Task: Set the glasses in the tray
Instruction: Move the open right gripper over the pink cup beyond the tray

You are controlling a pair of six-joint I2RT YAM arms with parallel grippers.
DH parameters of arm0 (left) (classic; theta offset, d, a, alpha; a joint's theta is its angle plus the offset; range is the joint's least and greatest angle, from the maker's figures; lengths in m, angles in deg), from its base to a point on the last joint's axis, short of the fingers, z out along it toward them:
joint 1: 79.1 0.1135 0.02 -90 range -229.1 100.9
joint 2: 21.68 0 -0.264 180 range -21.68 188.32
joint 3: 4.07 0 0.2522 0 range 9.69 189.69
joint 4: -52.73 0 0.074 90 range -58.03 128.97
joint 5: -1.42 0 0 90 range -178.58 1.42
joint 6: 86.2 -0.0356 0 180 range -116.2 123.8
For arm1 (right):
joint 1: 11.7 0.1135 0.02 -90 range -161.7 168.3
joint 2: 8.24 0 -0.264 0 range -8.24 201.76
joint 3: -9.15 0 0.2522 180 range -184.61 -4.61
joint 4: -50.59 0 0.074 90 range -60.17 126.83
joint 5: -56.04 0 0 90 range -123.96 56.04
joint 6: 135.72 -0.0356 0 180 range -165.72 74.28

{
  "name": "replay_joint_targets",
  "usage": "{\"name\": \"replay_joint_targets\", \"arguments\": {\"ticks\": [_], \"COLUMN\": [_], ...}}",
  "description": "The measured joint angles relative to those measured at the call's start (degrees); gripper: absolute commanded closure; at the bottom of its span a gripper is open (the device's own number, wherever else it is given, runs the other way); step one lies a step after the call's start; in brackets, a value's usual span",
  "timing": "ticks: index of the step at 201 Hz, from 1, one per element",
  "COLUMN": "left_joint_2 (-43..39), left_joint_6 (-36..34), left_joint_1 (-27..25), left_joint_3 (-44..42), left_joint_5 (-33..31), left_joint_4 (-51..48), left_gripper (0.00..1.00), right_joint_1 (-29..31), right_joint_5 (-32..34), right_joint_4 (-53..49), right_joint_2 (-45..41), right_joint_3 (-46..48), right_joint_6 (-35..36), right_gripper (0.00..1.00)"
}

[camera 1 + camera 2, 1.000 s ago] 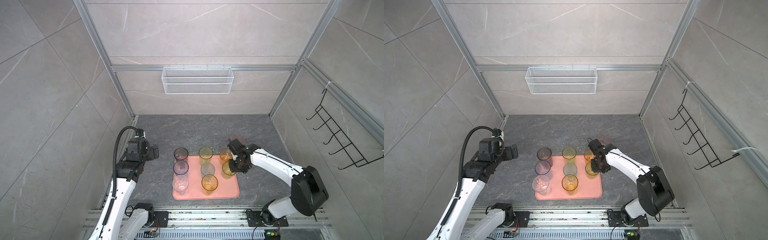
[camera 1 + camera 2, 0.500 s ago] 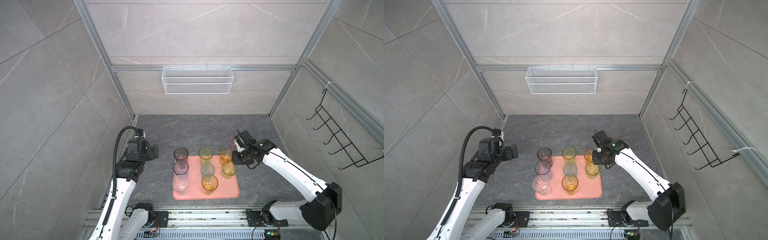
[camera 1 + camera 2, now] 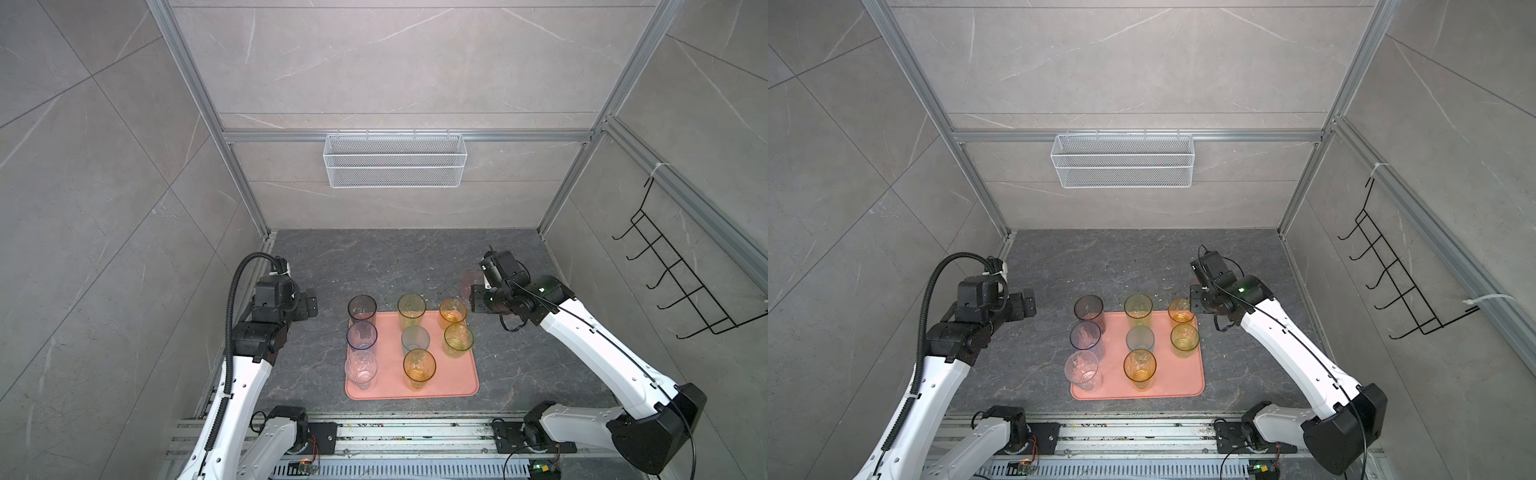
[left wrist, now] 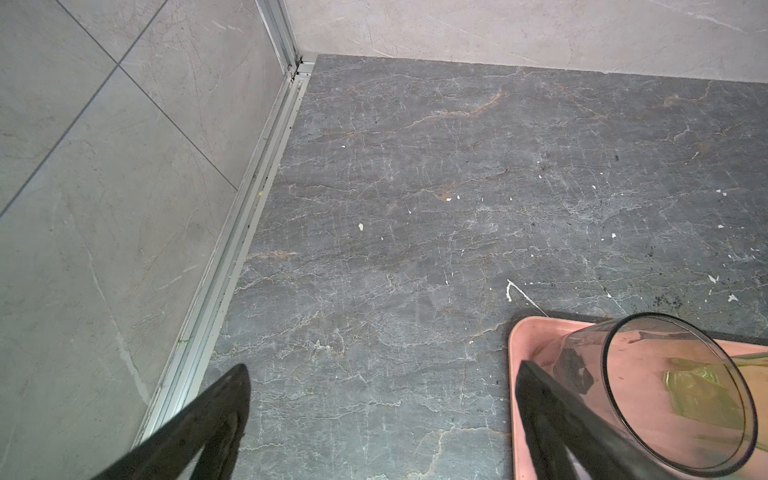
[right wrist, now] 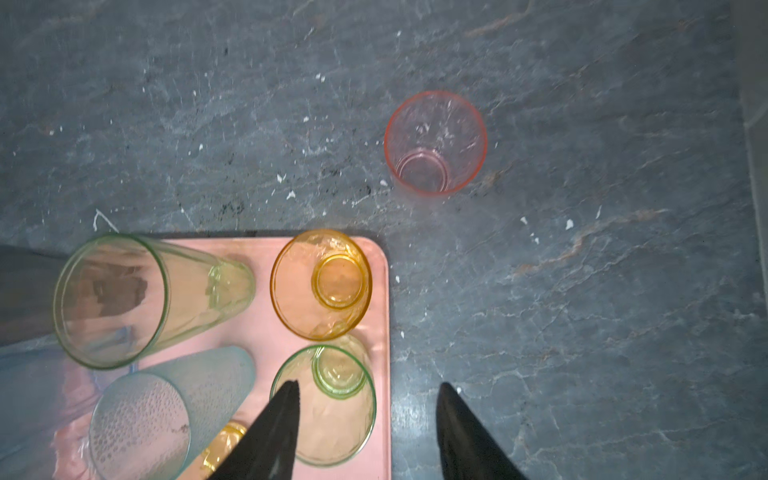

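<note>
While left claw (image 4: 384, 368), right claw (image 5: 369, 385) gape empty, pink glass (image 5: 435, 143) stands off tray (image 3: 449, 382).

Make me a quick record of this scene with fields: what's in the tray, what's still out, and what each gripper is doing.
tray: holds eight glasses, all upright
outside tray: pink glass, upright on the table past the tray's far right corner
left gripper: open, empty, left of the tray
right gripper: open, empty, above the tray's right edge by the green glass
left to do: pink glass
</note>
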Motion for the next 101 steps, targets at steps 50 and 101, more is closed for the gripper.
{"name": "replay_joint_targets", "arguments": {"ticks": [50, 101], "left_joint_2": [0.0, 0.04], "left_joint_6": [0.0, 0.0], "left_joint_1": [0.0, 0.02], "left_joint_3": [0.0, 0.0], "left_joint_5": [0.0, -0.02], "left_joint_4": [0.0, 0.0], "left_gripper": [0.01, 0.01], "right_joint_1": [-1.44, -9.55], "right_joint_5": [7.58, 7.48], "right_joint_4": [8.33, 15.91], "right_joint_2": [1.62, 9.62], "right_joint_3": [0.98, 2.38], "right_joint_6": [0.24, -0.87], "right_gripper": [0.32, 0.32]}}
